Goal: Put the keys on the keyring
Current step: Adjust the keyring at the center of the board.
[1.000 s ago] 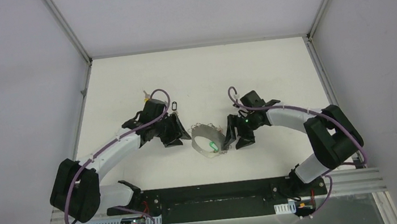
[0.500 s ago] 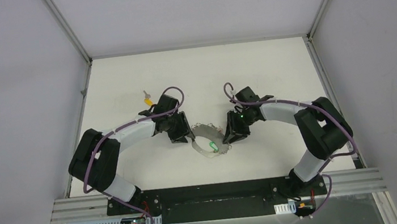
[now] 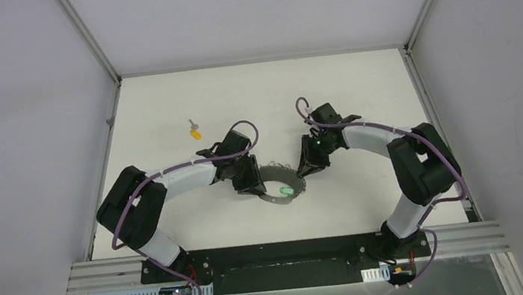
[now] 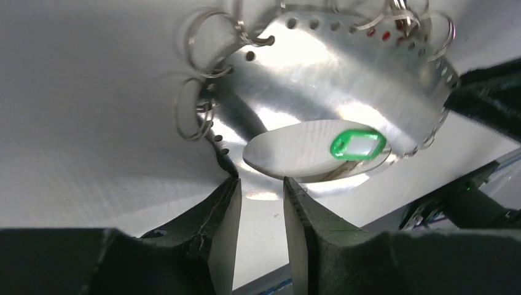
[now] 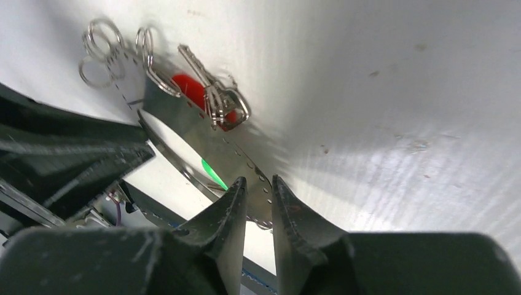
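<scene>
White tabletop, pale grey walls, L gripper & R gripper jaws narrow astride keyring, grip unclear

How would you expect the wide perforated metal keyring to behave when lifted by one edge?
Probably springy rather than stiff: the keyring is a thin sheet band curled into a loop. Likely slippery, given its mirror-like shine. The small split rings along its holes would probably dangle and swing.
</scene>
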Controlling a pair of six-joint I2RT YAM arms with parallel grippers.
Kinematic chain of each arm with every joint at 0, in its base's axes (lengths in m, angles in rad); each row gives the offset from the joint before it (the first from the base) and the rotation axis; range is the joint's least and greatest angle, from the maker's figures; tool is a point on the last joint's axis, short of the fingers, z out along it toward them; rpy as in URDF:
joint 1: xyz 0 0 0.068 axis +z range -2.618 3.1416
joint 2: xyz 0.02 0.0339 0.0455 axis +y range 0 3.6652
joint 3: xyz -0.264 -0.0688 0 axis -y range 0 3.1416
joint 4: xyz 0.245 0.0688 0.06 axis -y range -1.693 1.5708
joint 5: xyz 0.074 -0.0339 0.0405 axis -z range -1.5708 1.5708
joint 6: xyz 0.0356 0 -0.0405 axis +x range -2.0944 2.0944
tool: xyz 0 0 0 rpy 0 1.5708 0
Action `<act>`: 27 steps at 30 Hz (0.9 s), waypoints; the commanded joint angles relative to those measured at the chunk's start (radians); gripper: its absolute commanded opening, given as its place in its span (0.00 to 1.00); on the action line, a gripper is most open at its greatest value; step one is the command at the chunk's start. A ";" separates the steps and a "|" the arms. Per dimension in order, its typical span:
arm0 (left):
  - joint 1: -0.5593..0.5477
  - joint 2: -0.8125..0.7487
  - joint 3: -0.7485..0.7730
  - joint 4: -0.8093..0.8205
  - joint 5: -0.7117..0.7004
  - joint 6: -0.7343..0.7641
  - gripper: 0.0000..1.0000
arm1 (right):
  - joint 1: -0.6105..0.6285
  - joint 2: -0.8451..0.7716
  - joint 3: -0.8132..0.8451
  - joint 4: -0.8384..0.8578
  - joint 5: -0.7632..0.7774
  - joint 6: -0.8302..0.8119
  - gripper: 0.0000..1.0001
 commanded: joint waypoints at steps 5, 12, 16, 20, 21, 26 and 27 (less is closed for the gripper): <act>-0.095 -0.035 -0.004 0.055 -0.005 -0.023 0.39 | -0.054 -0.037 0.090 -0.118 0.067 -0.106 0.39; -0.062 -0.200 -0.056 0.033 -0.018 -0.003 0.61 | 0.012 -0.096 0.131 -0.217 0.145 -0.159 0.56; 0.006 -0.285 -0.102 0.031 0.044 -0.013 0.64 | 0.104 -0.086 0.161 -0.252 0.184 -0.161 0.56; 0.111 -0.363 -0.151 0.032 0.127 -0.039 0.65 | 0.199 -0.038 0.200 -0.267 0.202 -0.160 0.54; 0.136 -0.382 -0.161 0.030 0.146 -0.044 0.66 | 0.219 -0.019 0.213 -0.270 0.202 -0.160 0.53; 0.213 -0.527 -0.183 -0.002 0.165 -0.052 0.69 | 0.296 0.095 0.275 -0.282 0.184 -0.151 0.33; 0.218 -0.563 -0.184 -0.008 0.155 -0.050 0.71 | 0.312 0.115 0.286 -0.285 0.182 -0.150 0.27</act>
